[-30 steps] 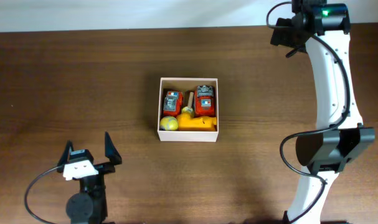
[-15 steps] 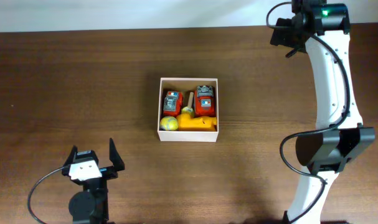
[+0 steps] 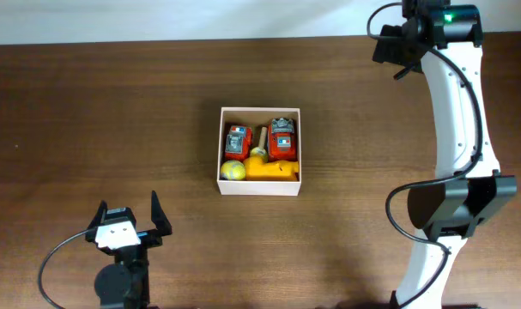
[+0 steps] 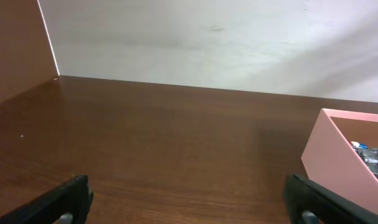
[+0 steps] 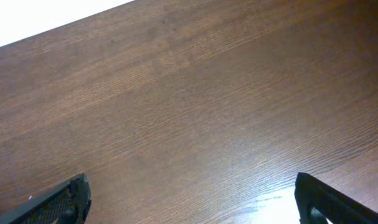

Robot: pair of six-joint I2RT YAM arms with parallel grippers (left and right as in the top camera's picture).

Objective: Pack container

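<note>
The container [image 3: 260, 188] sits in the middle of the table [image 3: 88, 112] with toys [image 3: 260, 150] fitted snugly inside, while the left gripper [image 3: 128, 209] near the front edge and the right gripper [image 5: 192, 208] at the back right corner hang spread and empty, well clear, likely because packing looks done.

The overhead view looks straight down on the tabletop [image 3: 88, 112] from high above, with the container [image 3: 260, 188] near mid-frame. The left wrist view sits low, near-left of the container, and looks almost level past the left claw [image 4: 192, 202] toward the white wall [image 4: 207, 37]. It shares the container's corner with overhead. The right wrist view, well apart from the container, looks steeply down past the right claw [image 5: 192, 199] at close wood.
</note>
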